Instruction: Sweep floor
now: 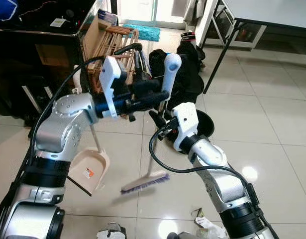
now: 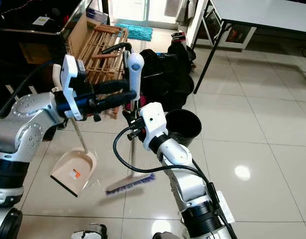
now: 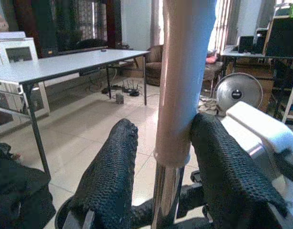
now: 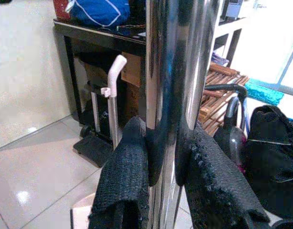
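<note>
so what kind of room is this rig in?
Looks like a lived-in home room, perhaps a living or utility area: glossy tiled floor, a folding table, a wooden rack leaning by a dark cabinet, and an armchair and fan in the left wrist view.

I see a grey table (image 1: pixel 272 12) with black folding legs at the far right, and a teal mat (image 1: pixel 143 32) by the doorway beyond. A wooden slatted rack (image 1: pixel 115 47) leans against the dark shelf unit (image 1: pixel 33 45) on my left, next to a piece of cardboard (image 1: pixel 92 32). A heap of black bags (image 1: pixel 185 74) sits mid-floor with a black bucket (image 2: pixel 183 124) just in front. Crumpled litter (image 1: pixel 207 226) lies on the glossy tiles near the bottom edge.
</note>
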Available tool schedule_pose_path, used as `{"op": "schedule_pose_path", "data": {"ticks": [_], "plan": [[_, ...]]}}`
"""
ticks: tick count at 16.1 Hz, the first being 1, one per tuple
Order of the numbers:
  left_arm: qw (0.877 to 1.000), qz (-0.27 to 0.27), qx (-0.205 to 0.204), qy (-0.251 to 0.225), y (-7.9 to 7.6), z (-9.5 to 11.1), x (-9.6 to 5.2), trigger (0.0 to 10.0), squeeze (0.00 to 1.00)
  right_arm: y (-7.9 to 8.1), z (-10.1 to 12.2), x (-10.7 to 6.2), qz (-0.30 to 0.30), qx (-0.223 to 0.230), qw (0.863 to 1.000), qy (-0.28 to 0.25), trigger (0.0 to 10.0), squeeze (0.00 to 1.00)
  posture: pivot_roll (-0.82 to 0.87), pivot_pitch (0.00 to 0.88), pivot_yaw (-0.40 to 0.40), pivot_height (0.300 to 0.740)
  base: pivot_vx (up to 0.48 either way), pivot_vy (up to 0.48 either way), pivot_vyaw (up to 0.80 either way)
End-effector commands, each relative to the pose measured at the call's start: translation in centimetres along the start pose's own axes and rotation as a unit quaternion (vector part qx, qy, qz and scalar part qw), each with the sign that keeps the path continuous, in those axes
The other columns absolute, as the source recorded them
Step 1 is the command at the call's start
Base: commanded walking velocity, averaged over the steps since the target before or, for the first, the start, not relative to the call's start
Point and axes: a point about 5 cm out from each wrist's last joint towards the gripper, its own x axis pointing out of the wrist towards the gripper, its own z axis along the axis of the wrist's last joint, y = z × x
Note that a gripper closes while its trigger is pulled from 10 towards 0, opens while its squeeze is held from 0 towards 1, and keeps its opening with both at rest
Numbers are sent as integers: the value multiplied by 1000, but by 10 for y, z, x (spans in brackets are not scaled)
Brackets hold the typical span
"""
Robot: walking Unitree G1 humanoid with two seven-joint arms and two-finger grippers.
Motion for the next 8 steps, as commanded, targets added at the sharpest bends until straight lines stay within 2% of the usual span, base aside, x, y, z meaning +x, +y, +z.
{"op": "schedule_pose_path", "data": {"ticks": [1,4,8], "plan": [[1000,0,7,-16,3,9,3,10000,0,1,2,0,5,-14,1000,-9,0,0,147,74,-82,740,0,0,0],[1000,-19,5,-19,4,12,11,10000,0,2,0,1,6,-31,999,-8,0,0,146,71,-80,740,0,0,0],[1000,-16,-1,-11,6,10,15,10000,0,2,1,1,3,-32,999,-9,0,0,146,76,-79,740,0,0,0]]}}
